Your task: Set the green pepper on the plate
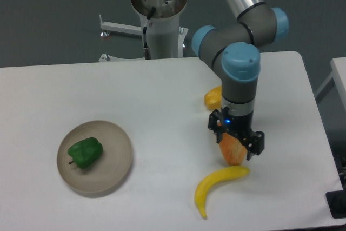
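The arm (pixel 238 41) is covering most of the yellow-orange pepper (pixel 212 98), so only one end is showing. The hand (pixel 236 143) is hiding the top of an orange-pink fruit (pixel 232 152), and whether its fingers are pressing that fruit is not clear. The upper edge is cutting off the robot base (pixel 159 4).

White table (pixel 162 90) carries plate (pixel 116 174), banana (pixel 216 182), yellow-orange pepper (pixel 212 98), orange fruit (pixel 232 152).
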Tool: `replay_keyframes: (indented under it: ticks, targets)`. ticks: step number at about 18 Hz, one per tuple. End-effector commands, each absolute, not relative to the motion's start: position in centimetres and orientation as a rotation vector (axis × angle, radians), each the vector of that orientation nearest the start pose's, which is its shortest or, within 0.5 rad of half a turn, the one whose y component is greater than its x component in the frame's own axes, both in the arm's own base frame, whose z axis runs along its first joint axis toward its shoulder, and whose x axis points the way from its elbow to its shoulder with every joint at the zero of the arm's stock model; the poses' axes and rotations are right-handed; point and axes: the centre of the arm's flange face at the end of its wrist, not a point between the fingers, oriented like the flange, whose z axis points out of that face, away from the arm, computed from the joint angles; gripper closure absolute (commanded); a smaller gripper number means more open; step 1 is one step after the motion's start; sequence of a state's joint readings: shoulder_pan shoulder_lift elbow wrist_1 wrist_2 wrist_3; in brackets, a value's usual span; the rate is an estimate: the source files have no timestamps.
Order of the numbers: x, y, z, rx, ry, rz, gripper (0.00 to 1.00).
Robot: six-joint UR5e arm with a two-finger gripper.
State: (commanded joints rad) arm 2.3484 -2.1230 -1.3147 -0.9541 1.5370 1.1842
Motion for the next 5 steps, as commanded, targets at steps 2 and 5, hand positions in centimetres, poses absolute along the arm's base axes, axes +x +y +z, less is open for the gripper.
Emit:
replay_keyframes:
  ticks: [2,5]
  targets:
    - [-41.6,61.5,33.8,-2.860,0.596,0.362,0.00]
    - [-42.5,61.4,33.6,-2.866,0.581,0.366,0.00]
